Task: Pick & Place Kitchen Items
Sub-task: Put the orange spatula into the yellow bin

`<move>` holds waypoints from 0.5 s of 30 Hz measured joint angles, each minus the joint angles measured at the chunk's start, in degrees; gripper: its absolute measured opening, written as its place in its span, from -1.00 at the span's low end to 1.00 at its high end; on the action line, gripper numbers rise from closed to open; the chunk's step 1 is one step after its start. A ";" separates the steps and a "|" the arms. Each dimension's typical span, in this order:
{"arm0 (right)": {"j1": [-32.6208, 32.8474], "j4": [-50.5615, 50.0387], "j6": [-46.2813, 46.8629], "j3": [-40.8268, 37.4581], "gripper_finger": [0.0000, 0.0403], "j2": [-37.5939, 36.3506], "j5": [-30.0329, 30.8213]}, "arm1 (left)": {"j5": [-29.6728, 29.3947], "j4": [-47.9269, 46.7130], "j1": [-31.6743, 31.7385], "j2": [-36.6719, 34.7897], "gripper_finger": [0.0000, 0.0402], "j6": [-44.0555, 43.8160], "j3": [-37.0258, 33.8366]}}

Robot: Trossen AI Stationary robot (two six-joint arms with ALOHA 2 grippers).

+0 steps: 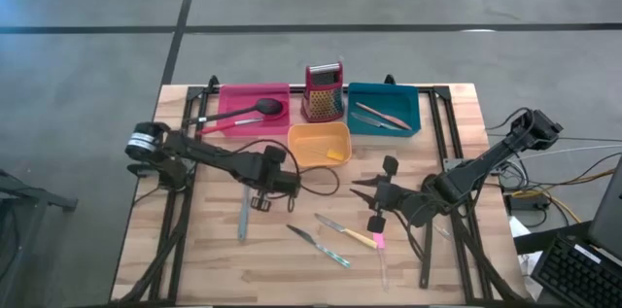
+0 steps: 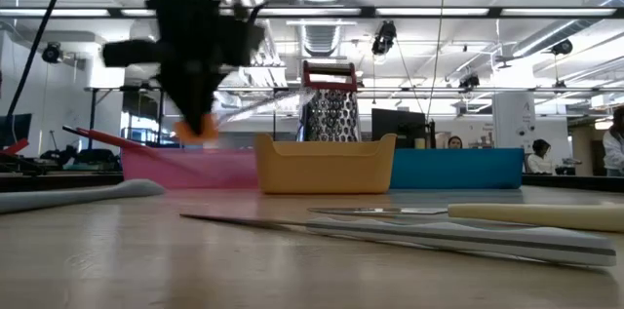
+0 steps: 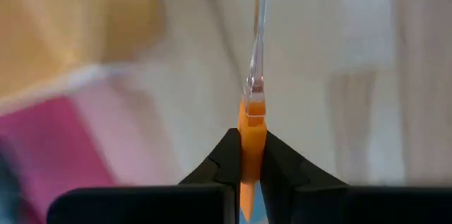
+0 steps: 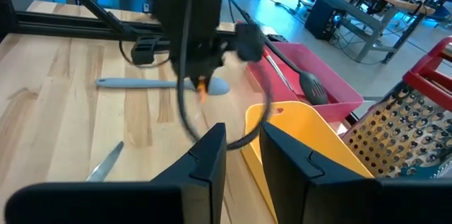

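My left gripper (image 1: 260,194) hangs over the table's middle, left of centre, shut on the orange head of a utensil (image 3: 252,121) with a thin clear handle. The low view shows the orange head (image 2: 200,129) under the dark gripper, clear of the wood. My right gripper (image 1: 367,192) hovers right of centre, open (image 4: 244,155), with nothing between its fingers. A grey spatula (image 1: 243,219), slim knives (image 1: 303,236) and yellow- and pink-handled pieces (image 1: 374,241) lie flat on the table. My left gripper pinches the utensil's orange head (image 3: 251,143) between its two fingers. The fingers point steeply down. The head's end sticks out behind the fingertips and the clear handle (image 3: 260,33) runs on beyond them. The utensil is lifted clear of the table.
Along the far side stand a pink tray (image 1: 233,96) holding a black spoon, a red box grater (image 1: 324,91) and a teal tray (image 1: 403,104) with utensils. An orange tray (image 1: 313,136) sits in front of them. Bare wood lies near the front left.
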 joint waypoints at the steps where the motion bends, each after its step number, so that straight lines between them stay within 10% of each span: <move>1: -0.02 0.03 0.02 -0.02 -0.56 0.00 0.00 | -1.21 -0.05 0.14 -0.05 -0.86 0.72 1.38; 15: 0.02 0.03 -0.19 -0.17 -0.41 0.00 -0.01 | -7.82 1.29 7.95 -0.15 -0.86 8.20 13.02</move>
